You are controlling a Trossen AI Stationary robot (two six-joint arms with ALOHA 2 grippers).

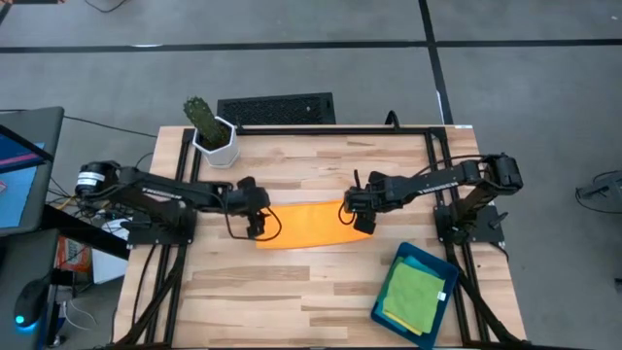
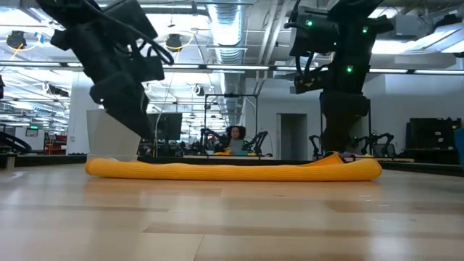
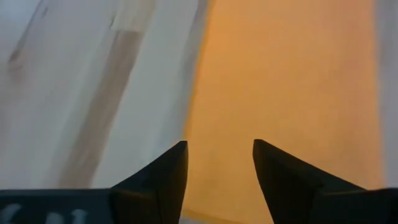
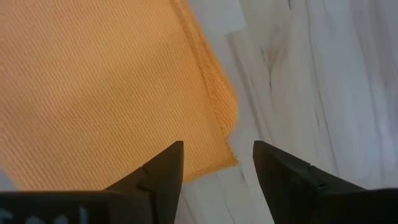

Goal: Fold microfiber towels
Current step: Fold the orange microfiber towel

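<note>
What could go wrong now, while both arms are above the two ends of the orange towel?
1. Both pincers, left and right, look open and empty over the orange towel, which lies folded to a strip. A closing pincer might catch only the top layer and undo the fold.
2. The right pincer sits near the towel's corner; a grasp could miss the edge.
3. Uneven pulls could skew the strip on the table.

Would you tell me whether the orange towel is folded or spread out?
Folded: the orange towel lies as a narrow strip, with a thick doubled edge in the low view.
</note>
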